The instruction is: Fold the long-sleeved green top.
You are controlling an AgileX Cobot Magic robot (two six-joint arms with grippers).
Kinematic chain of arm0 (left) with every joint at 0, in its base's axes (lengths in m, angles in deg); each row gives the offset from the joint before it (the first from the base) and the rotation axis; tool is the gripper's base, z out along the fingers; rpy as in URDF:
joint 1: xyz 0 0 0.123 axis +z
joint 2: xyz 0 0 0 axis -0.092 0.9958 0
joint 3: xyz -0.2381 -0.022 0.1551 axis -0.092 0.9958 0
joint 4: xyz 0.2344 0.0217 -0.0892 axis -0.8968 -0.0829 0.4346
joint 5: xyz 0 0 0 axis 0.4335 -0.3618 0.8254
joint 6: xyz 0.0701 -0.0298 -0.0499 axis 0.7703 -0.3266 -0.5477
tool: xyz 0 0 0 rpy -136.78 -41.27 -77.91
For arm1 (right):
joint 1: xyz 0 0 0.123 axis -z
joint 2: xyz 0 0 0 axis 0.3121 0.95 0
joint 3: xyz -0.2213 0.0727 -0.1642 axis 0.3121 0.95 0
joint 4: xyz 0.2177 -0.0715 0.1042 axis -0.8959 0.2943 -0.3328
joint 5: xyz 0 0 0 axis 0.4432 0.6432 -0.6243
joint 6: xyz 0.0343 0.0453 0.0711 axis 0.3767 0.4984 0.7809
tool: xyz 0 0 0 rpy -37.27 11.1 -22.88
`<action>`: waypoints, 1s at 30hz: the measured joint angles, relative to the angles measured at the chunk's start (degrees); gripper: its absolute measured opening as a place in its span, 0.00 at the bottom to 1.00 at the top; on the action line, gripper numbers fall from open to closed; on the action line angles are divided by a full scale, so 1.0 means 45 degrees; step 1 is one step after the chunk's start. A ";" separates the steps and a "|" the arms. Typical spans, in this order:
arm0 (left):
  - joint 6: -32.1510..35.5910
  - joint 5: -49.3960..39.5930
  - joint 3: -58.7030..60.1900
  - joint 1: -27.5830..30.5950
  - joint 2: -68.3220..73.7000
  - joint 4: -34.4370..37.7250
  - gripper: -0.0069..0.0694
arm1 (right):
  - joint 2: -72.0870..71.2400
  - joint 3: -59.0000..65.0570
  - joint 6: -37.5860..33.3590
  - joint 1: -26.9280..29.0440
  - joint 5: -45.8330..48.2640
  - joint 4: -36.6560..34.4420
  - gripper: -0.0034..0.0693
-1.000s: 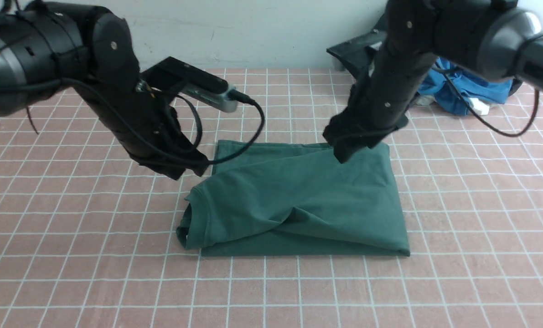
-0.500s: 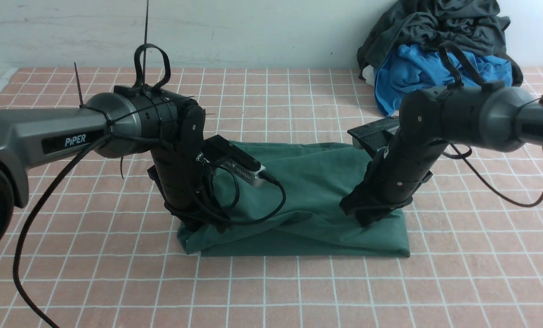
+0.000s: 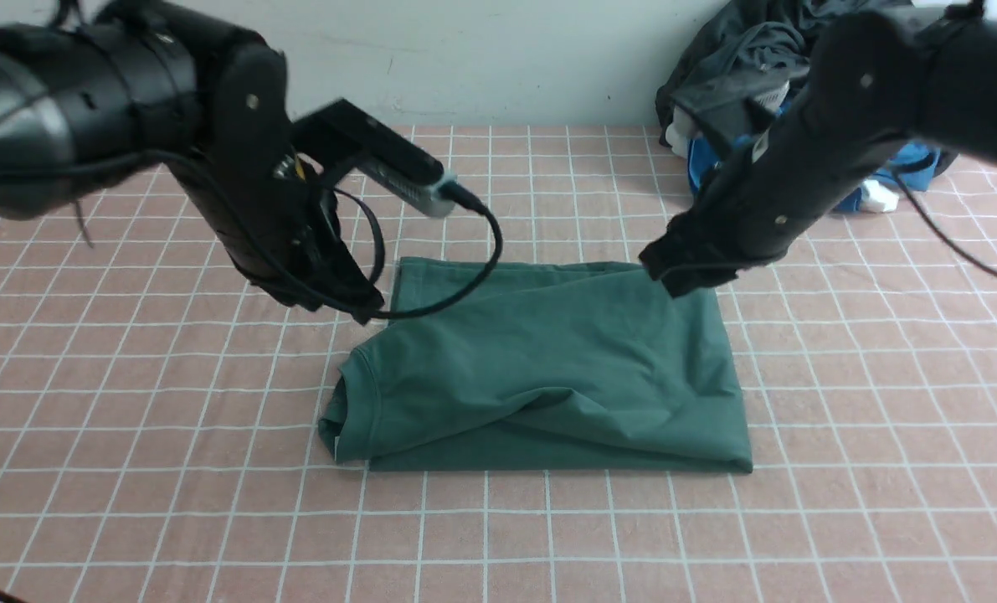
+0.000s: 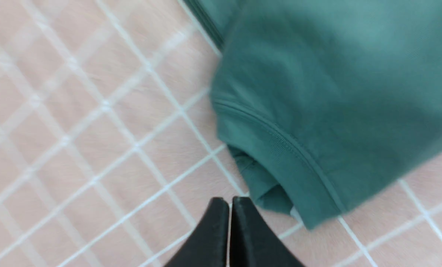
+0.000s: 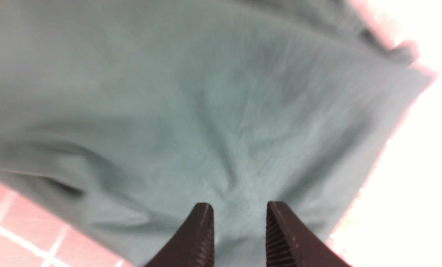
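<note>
Squares of pink with white lines cover the worktop (image 3: 130,519). In the middle of it lies the green long-sleeved top (image 3: 548,368). It is folded into a flat, wide shape with some soft bumps in it. Its neck band (image 3: 354,394) shows at the near left corner, curled open a little.

A bit further back, the left arm (image 3: 238,167) reaches in by the far left corner of the top. The left jaws are pressed tight together with nothing in them. In the left wrist view they sit over the pink squares, just beside the neck band.

The right arm (image 3: 799,167) reaches in over the far right edge of the top. The right jaws stand a little way apart, with green cloth well below their tips. Creases in the cloth run toward them. The jaws only hang over it.

Far back on the right, a bright blue garment (image 3: 912,172) and a dark grey garment (image 3: 741,50) are heaped by the pale wall (image 3: 506,59).
</note>
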 joint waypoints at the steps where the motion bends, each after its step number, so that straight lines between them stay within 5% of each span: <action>1: -0.0045 -0.0062 0.0226 0.0029 -0.0686 0.0000 0.08 | -0.0531 0.0080 0.0000 0.0000 0.0016 0.0000 0.31; 13: -0.1350 0.0426 0.5914 0.1196 -0.8277 -0.0006 0.08 | -0.6728 0.4258 -0.0217 0.0000 -0.2480 -0.1142 0.31; 30: -0.1758 0.2231 1.1935 0.1261 -1.8599 0.0681 0.08 | -1.4036 0.9539 -0.3691 0.0000 -0.5365 -0.4510 0.31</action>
